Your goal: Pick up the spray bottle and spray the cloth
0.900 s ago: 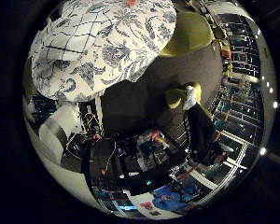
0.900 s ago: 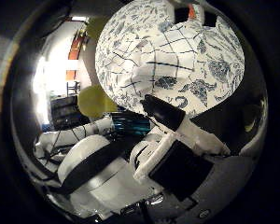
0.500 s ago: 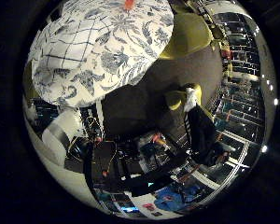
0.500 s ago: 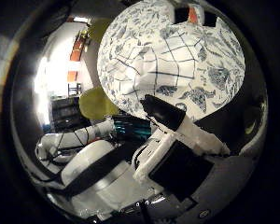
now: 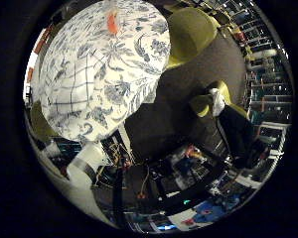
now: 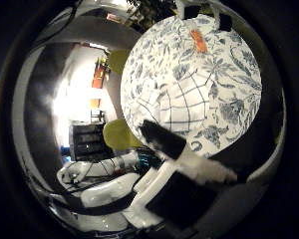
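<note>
A round table is covered by a white cloth point(image 5: 99, 74) with a blue flower pattern, with a grid-patterned cloth lying on it. The cloth also fills much of the right thumb side palm view point(image 6: 204, 90). A small orange thing point(image 5: 111, 21) stands on the cloth near its far edge and also shows in the right thumb side palm view point(image 6: 197, 40). It is too small to tell whether it is the spray bottle. My hand point(image 6: 184, 154) is off the table's near edge, away from the orange thing. Its white and black fingers point(image 6: 204, 164) reach out straight and hold nothing.
Yellow-green chairs stand around the table: one beyond it point(image 5: 192, 30), one to the side with a white thing on it point(image 5: 211, 100), and one near a bright window point(image 6: 120, 134). Shelves and cluttered desks point(image 5: 189, 169) fill the room beyond the dark floor.
The whole picture has shifted, so the hand has turned and drawn back from the table. More of the cloth shows now, and the orange thing is in fuller view.
</note>
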Controlling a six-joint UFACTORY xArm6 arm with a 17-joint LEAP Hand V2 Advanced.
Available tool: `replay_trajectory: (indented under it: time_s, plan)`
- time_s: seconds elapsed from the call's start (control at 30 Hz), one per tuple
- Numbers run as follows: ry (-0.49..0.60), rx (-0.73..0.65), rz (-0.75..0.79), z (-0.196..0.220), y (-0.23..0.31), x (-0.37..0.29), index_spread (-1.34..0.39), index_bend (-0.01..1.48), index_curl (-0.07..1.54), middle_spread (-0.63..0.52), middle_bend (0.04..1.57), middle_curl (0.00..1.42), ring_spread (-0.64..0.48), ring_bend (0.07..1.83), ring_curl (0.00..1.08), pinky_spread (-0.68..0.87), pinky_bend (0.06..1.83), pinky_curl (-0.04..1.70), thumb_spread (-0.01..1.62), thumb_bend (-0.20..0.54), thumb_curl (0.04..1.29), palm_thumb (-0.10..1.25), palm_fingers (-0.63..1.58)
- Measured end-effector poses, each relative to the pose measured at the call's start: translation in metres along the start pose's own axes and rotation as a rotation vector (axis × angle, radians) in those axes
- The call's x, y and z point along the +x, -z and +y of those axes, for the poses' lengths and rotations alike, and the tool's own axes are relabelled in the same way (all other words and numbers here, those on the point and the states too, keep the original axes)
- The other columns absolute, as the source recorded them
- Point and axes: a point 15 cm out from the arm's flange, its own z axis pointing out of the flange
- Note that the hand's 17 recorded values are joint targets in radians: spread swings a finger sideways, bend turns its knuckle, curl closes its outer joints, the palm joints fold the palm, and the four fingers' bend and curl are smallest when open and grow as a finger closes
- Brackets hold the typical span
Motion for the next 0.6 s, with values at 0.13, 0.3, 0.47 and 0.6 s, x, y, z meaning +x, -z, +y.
replay_trajectory:
  time_s: [0.13, 0.3, 0.47, 0.6]
  plan:
    - [-0.011, 0.077, -0.066, 0.001, 0.003, 0.024, -0.3, 0.15, 0.3, -0.06, 0.33, 0.44, 0.1, 0.54, 0.24, 0.36, 0.55, 0.25, 1.04, -0.03, 0.26, 0.34, 0.21]
    - [0.013, 0.174, -0.163, -0.002, -0.007, 0.046, -0.25, 0.14, 0.28, 0.01, 0.3, 0.41, 0.15, 0.47, 0.23, 0.36, 0.56, 0.25, 1.0, -0.028, 0.27, 0.33, 0.12]
    - [-0.045, 0.207, -0.275, -0.001, -0.028, 0.072, -0.23, 0.15, 0.26, 0.06, 0.28, 0.38, 0.17, 0.48, 0.24, 0.36, 0.58, 0.27, 0.98, -0.029, 0.27, 0.3, 0.08]
    - [-0.072, 0.223, -0.392, -0.007, -0.041, 0.087, -0.21, 0.15, 0.26, 0.1, 0.26, 0.37, 0.17, 0.47, 0.25, 0.35, 0.57, 0.27, 0.97, -0.026, 0.28, 0.31, 0.06]
